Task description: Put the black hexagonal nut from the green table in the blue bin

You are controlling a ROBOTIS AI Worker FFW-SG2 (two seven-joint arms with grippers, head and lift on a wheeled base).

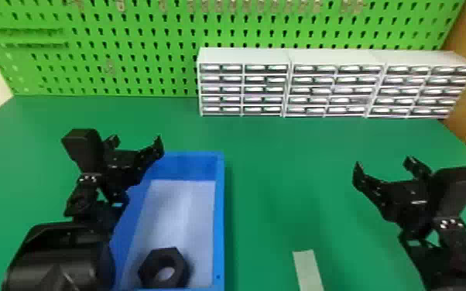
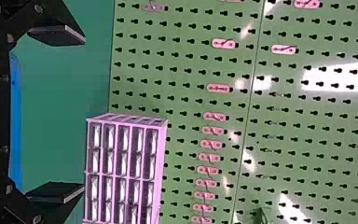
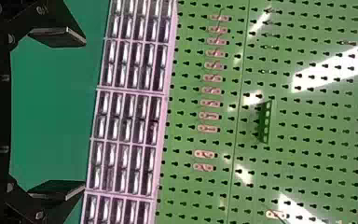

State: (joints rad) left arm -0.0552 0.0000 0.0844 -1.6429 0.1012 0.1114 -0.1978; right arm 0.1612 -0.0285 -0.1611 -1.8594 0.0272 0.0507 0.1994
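Note:
The black hexagonal nut lies inside the blue bin, at its near end, on the pale bottom. My left gripper is over the bin's far left part, its fingers wide apart with nothing between them. Well to the right of the bin, above the green table, my right gripper is also open and holds nothing. The left wrist view has the left gripper with its fingers spread. In the right wrist view the right gripper stands the same way.
White drawer cabinets stand along the table's back right, in front of a green pegboard. A pale strip lies on the table near the front edge, between the bin and the right arm.

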